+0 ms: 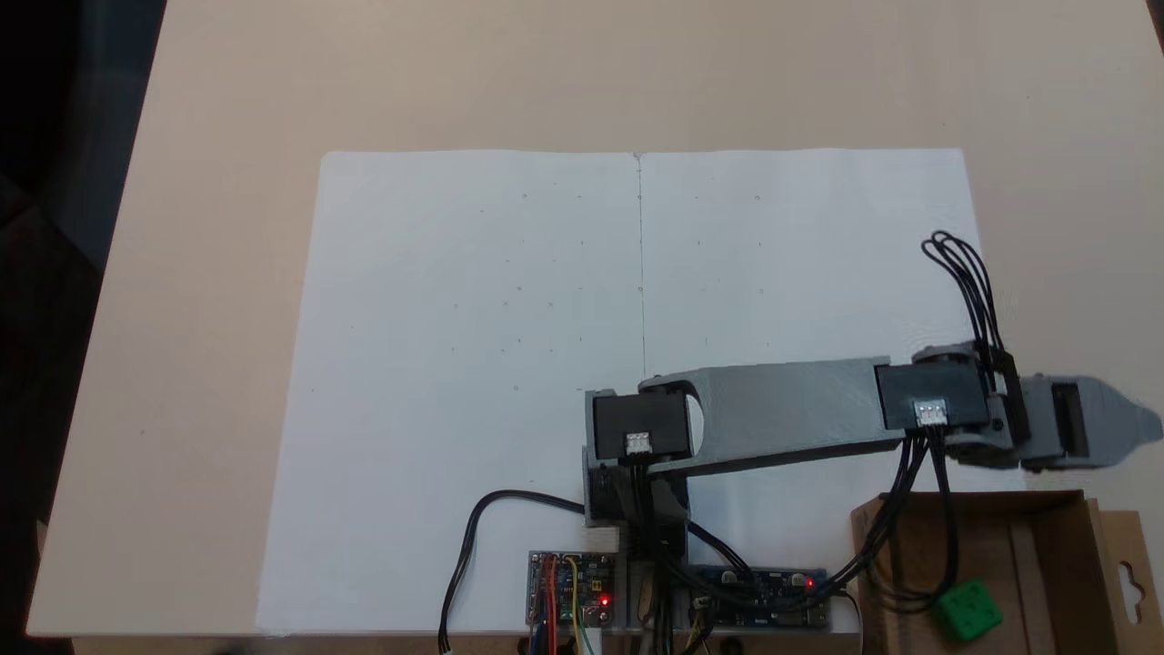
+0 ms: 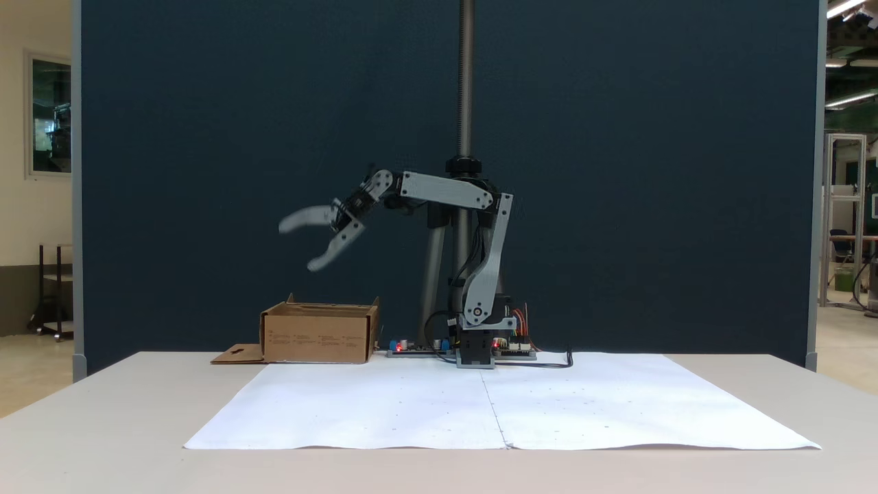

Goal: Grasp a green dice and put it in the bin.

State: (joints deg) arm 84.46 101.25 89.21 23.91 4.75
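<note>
Green dice: the small bright green plastic cube with recessed pips (image 1: pixel 969 611) lies inside the box, on its floor, near the bottom edge of the top-down fixed view; thin black cables hang in front of it on its left side.
Bin: the shallow brown cardboard box (image 1: pixel 1046 537) (image 2: pixel 317 335) sits at the near-base corner of the tabletop, just off the white paper; its side flap with the keyhole-shaped cutout (image 1: pixel 1128 569) (image 2: pixel 236 354) lies flat on the tabletop on the outer side.
Gripper: the grey plastic gripper (image 2: pixel 296 244) hangs in the air above the box, empty, its two jaws partly open in the side fixed view, one reaching outward, the other slanting downward. In the top-down fixed view the gripper (image 1: pixel 1141 426) points toward the right edge, just beyond the box's far wall.
Arm: the grey and black hobby arm (image 1: pixel 782 409) (image 2: pixel 449 192) stretches from its base toward the box, the upper link standing up, the forearm close to level.
Base: the arm's mount (image 2: pixel 477 343) stands at the middle of one long edge of the paper, with small circuit boards showing red lights (image 1: pixel 573 591) beside it.
Paper: two white sheets (image 1: pixel 473 364) (image 2: pixel 501 405) lie side by side, covering the middle of the beige tabletop (image 1: pixel 227 182) (image 2: pixel 103 425).
Backdrop: a dark blue panel (image 2: pixel 206 137) stands behind the tabletop.
</note>
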